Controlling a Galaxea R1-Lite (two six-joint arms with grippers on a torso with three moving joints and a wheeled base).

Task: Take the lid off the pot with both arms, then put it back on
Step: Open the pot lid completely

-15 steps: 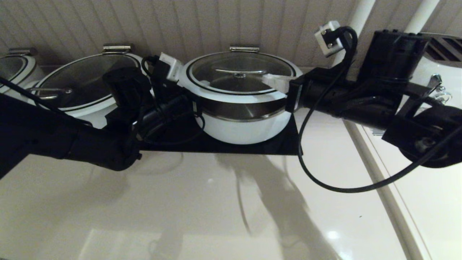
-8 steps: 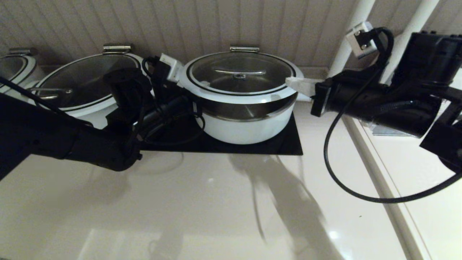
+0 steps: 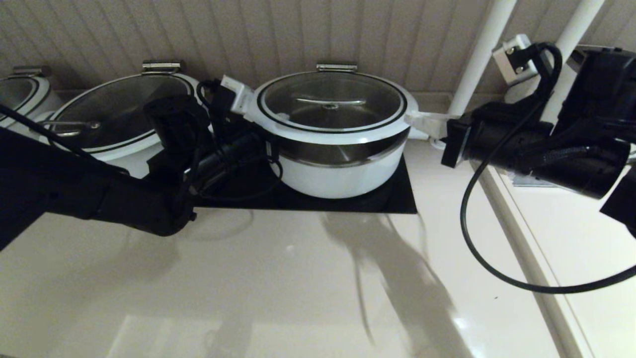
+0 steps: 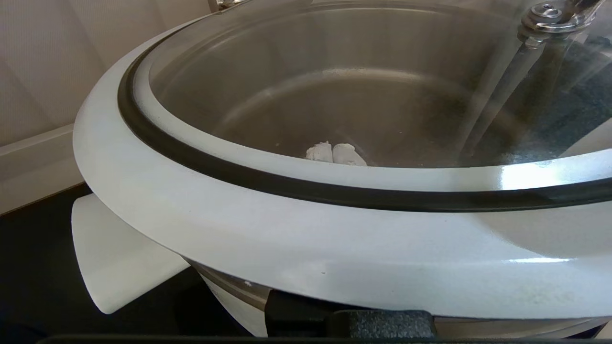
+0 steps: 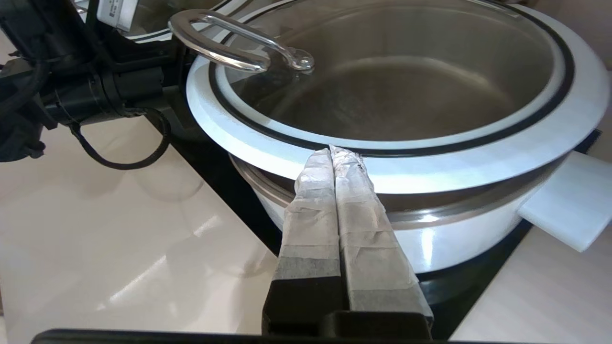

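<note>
Sitting squarely on the pot [image 3: 338, 169], the lid [image 3: 332, 102] looked replaced; the right gripper [image 3: 415, 119], jaws pressed together, hung just beside it, while the left gripper's [image 3: 237, 97] jaws were closed too.

The lid [image 3: 331, 102], glass with a broad white rim, thin black ring and bent steel bar handle, sits flat and closed on the pot [image 3: 338, 164], a round white steel-lined pot standing upright before me.
</note>
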